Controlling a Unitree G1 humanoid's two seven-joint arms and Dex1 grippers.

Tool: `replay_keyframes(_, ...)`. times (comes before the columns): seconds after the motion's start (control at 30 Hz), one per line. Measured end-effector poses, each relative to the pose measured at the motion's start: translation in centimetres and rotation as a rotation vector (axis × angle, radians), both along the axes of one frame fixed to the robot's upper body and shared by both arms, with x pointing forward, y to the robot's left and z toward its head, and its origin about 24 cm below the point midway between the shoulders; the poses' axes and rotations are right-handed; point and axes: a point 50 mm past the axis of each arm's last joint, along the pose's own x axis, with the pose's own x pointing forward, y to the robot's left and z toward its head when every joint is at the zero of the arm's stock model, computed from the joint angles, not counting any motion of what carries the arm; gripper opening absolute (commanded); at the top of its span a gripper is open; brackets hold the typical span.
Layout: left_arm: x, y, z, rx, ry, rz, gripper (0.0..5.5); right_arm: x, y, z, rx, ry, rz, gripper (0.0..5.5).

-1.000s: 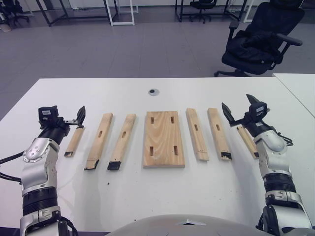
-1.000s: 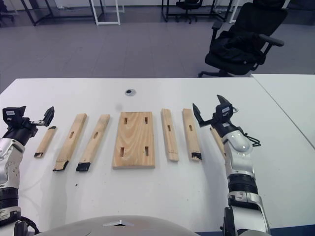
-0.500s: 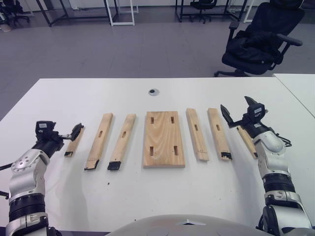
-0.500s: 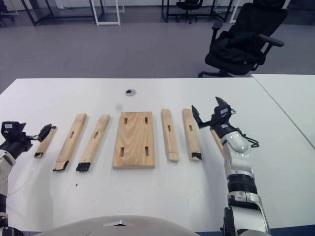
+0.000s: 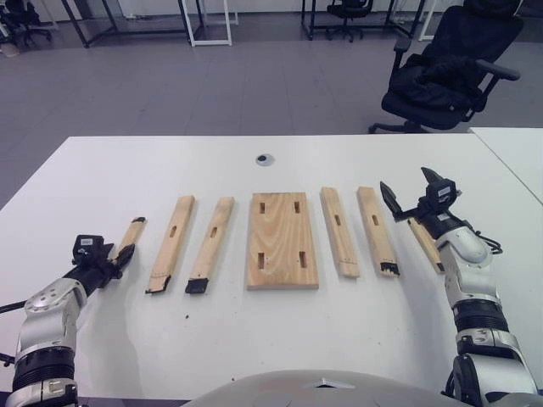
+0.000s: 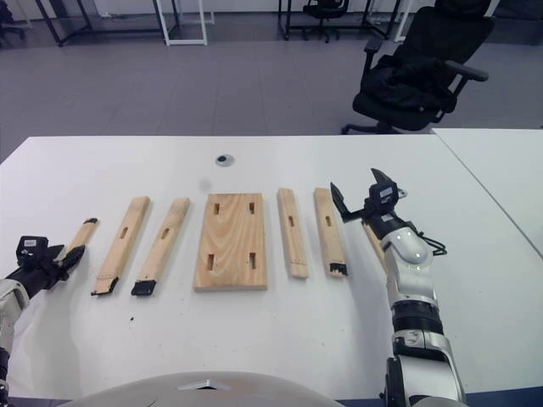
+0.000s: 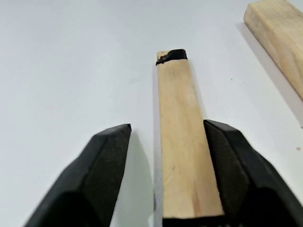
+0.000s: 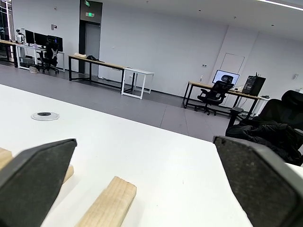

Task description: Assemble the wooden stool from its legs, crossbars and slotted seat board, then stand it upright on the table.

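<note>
Left gripper (image 5: pixel 119 257) sits low on the table (image 5: pixel 170 161), fingers (image 7: pixel 99 161) apart astride the left crossbar (image 5: pixel 131 233); farther on, four legs (image 5: pixel 172 242) flank the seat board (image 5: pixel 282 240), all flat and unjoined, while the right gripper (image 5: pixel 407 181) hovers spread wide over the right crossbar (image 5: pixel 424 242), so assembly looks unstarted.

Two slim robot arms. Left arm (image 5: pixel 51 309) in smooth silver-grey shells, rounded at the joints, split by ribbed black rings. Right arm (image 5: pixel 468 259) built alike, silver shells over black bands. Thin black cable (image 5: pixel 10 305) beside the left forearm, another cable (image 5: pixel 495 246) curling off the right wrist. Small black camera block (image 5: pixel 86 248) at the left wrist with a white label, print too small to read. Left gripper (image 5: pixel 124 256) and right gripper (image 5: pixel 405 178) matt black, each with two fingers (image 7: pixel 102 175): thick at the root, faceted, tapered to blunt wedge tips, faintly grainy.
</note>
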Motion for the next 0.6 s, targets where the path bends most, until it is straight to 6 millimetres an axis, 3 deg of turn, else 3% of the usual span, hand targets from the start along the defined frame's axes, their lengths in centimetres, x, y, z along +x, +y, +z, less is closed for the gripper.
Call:
replay_keyframes(0.17,-0.1,-0.1,0.0,-0.006,0.015,-0.012,1.30,0.0,0.0,-0.1,0.001,0.005,-0.002,5.40)
replay_keyframes(0.4,0.4,-0.5,0.4,-0.008,-0.065,-0.008,1.28,0.2,0.3,-0.3,0.006,0.036,0.006,5.40)
replay_keyframes(0.47,3.3,-3.4,3.9,-0.020,-0.298,-0.104,1.28,0.9,1.5,0.6,0.131,0.057,0.048,5.40)
replay_keyframes(0.53,6.2,-8.0,7.6,-0.034,-0.480,-0.277,1.28,1.8,4.1,2.6,0.276,0.054,0.164,5.40)
replay_keyframes(0.57,7.3,-11.9,9.1,-0.065,-0.562,-0.417,1.28,2.5,6.5,4.3,0.393,0.054,0.271,5.40)
replay_keyframes(0.6,7.7,-14.3,9.9,-0.097,-0.602,-0.496,1.28,2.7,8.3,5.4,0.502,0.064,0.347,5.40)
